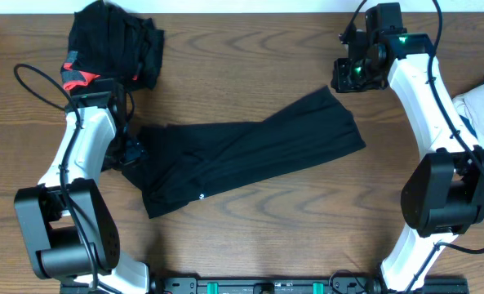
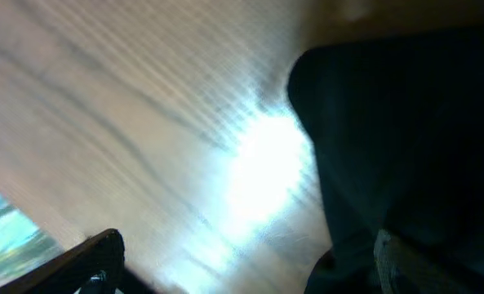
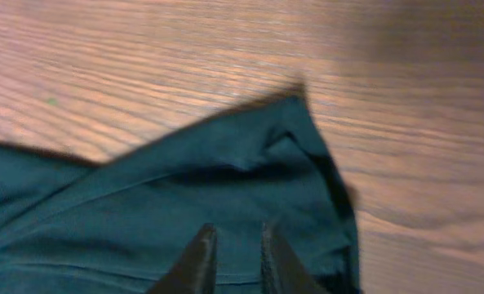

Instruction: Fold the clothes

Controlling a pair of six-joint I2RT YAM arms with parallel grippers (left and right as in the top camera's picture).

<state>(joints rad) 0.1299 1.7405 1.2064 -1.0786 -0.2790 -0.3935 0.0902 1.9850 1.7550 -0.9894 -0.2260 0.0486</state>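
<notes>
Top left: heap of clothes (image 1: pixel 115 41), black with coral trim | left gripper (image 1: pixel 128 153) at left end of long garment (image 1: pixel 250 155), jaws wide apart, empty | garment flat, slanting across table (image 1: pixel 250 245) centre | right gripper (image 1: pixel 357 73) beyond its far right corner, jaws narrowly parted, empty

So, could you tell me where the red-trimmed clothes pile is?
In the overhead view, the red-trimmed clothes pile lies at the table's far left, just beyond the left arm.
</notes>
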